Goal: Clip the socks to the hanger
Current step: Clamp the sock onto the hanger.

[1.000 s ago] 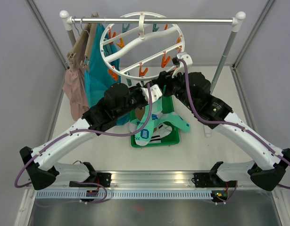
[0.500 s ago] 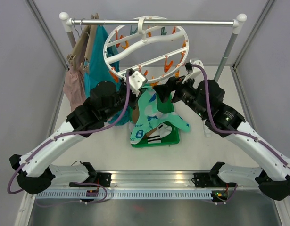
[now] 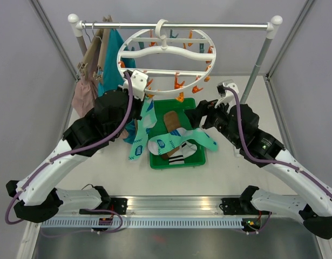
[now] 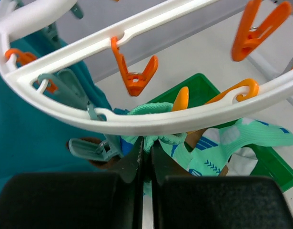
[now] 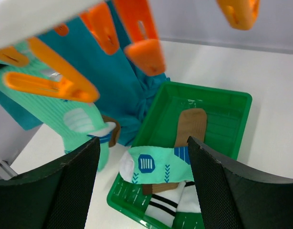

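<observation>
The left end effector (image 4: 146,144) has its two fingers pressed together on the cuff of a mint-teal patterned sock (image 3: 137,137). It holds the cuff right under the lower rim of the round white peg hanger (image 4: 136,125). From the left wrist, the bunched cuff sits beside an orange peg (image 4: 181,100) that hangs from that rim, with a teal peg (image 4: 95,149) off to the other side (whether cuff and orange peg touch cannot be told). The rest of the sock hangs down, left of the green tray (image 3: 201,157).

The hanger hangs by its hook from the metal clothes rail (image 3: 219,24), next to a large teal garment (image 3: 113,54) and a pink-beige one (image 3: 85,102).

The right end effector (image 5: 144,143) has its fingers spread wide apart and grips nothing. It hovers above the right side of the tray, below the hanger's right rim.

The tray rests on the worktop (image 3: 246,167) and carries the other socks: a plain brown sock (image 5: 190,123), a second mint-teal sock (image 5: 156,166) lying across it, and a white sock with black stripes (image 5: 166,206) at the near end.
</observation>
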Robot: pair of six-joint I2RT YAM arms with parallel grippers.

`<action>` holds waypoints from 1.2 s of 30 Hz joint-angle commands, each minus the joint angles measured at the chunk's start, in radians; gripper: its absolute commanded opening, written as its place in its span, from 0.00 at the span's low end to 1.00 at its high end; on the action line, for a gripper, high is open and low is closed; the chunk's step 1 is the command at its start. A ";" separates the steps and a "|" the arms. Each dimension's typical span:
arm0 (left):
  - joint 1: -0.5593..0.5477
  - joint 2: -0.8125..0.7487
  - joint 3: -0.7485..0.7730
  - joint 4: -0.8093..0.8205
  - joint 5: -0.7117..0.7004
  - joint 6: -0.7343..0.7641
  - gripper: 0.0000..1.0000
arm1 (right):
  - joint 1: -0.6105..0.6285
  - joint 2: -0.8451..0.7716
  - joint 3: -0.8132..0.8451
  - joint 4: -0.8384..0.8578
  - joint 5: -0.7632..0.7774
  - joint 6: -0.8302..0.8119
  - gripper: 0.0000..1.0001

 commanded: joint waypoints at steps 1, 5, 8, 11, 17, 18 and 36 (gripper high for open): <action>-0.002 -0.009 0.063 -0.048 -0.090 -0.053 0.02 | 0.002 -0.019 -0.026 -0.015 0.051 0.013 0.80; 0.000 -0.026 0.071 -0.061 -0.111 -0.063 0.02 | 0.002 -0.018 -0.067 -0.020 0.085 0.018 0.80; -0.002 -0.018 0.074 -0.081 -0.145 -0.063 0.02 | 0.002 -0.006 -0.101 -0.026 0.120 0.027 0.80; 0.000 -0.012 0.077 -0.111 -0.171 -0.092 0.02 | 0.003 0.016 -0.129 -0.054 0.201 0.059 0.80; -0.002 -0.025 0.059 -0.157 -0.223 -0.132 0.02 | 0.000 0.088 -0.176 -0.113 0.303 0.147 0.84; -0.002 -0.030 0.048 -0.157 -0.222 -0.139 0.02 | -0.001 0.092 -0.199 -0.104 0.306 0.157 0.85; 0.008 -0.093 -0.046 -0.088 -0.232 -0.158 0.02 | -0.204 0.037 -0.477 -0.025 0.145 0.397 0.91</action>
